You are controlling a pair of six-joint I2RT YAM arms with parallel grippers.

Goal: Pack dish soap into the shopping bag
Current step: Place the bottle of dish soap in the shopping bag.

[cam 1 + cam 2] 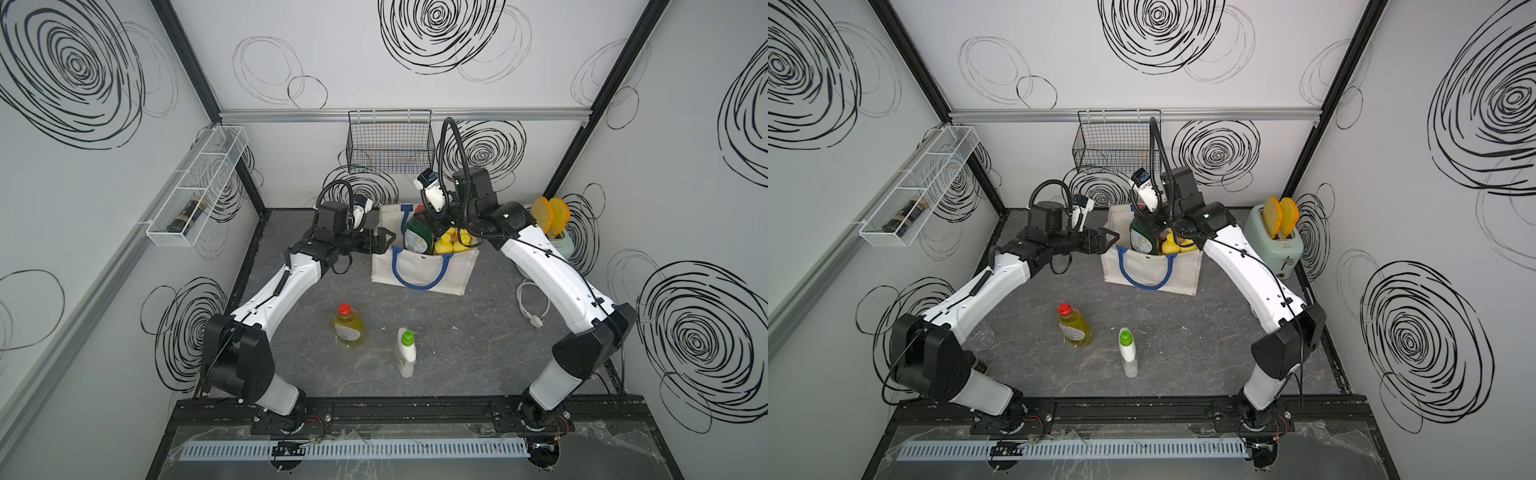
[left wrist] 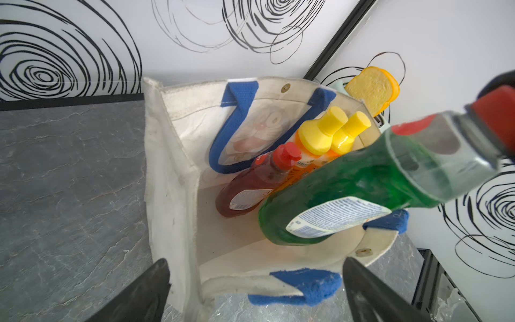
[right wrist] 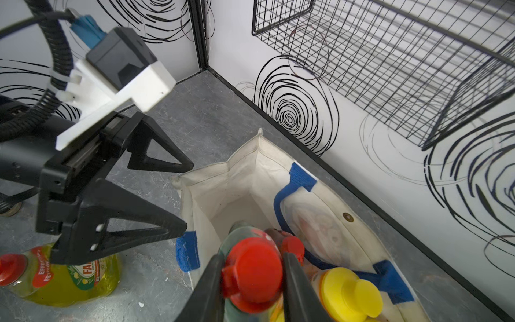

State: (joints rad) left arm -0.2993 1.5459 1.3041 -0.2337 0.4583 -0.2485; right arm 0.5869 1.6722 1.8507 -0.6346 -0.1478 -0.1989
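**Item 1.** Squat clear plastic dish-soap bottle, green liquid, red cap. Tilted; base down inside the bag, neck and cap above the rim. Whether the base touches the bag floor cannot be told.
- Right gripper: clamped on the red cap, one black finger on each side.

**Item 2.** Boxy white fabric shopping bag with blue loop handles. Stands upright with its mouth open, at 12 o'clock on the grey marbled tabletop. Contents besides Item 1:
- squat bottle of red liquid, red cap, leaning;
- tall orange bottles with yellow caps, clustered at the bag's 3 o'clock side.

**Item 3.** Left gripper. Jaws spread wide apart and holding nothing, just beside the bag's 9 o'clock wall at rim height.

**Item 4.** Squat bottle of yellow liquid, red cap. Upright on the tabletop at the bag's 7 o'clock, well apart from it.

**Item 5.** Slim white bottle, green cap. Upright at the bag's 6 o'clock, near Item 4.

**Item 6.** Surroundings:
- pale green toaster with two bread slices, at the bag's 3 o'clock;
- black wire basket, on the wall at 12 o'clock;
- white wire rack, at 10 o'clock, holding a dark jar.
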